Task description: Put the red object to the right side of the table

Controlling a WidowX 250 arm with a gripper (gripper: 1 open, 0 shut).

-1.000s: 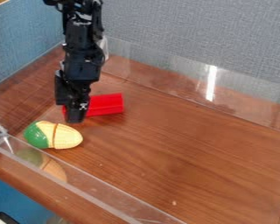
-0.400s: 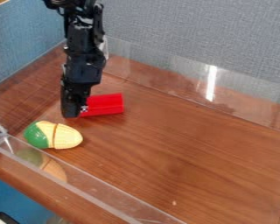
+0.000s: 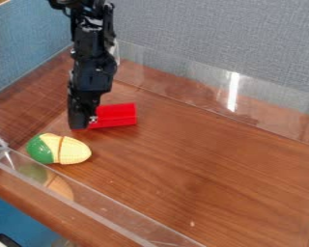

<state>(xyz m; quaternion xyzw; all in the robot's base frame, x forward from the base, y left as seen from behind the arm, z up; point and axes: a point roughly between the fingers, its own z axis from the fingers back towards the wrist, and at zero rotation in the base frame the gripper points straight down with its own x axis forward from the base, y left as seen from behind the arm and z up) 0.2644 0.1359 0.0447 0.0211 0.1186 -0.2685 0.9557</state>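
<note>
Compared with a second ago, the jaws of the black gripper [image 3: 80,123] have come together and are now at the left end of the red object [image 3: 116,117]; the arm itself has not shifted. The small red block lies flat on the surface [image 3: 209,174], a reddish-brown wood-grain top, toward its back-left part. Just in front and to the left of the red block sits the green-and-yellow egg-shaped toy [image 3: 58,150], apart from it. No writing or labels can be read anywhere. Right of the red block the wood is bare out to the clear acrylic wall [image 3: 266,101] along the far and right edges.
</note>
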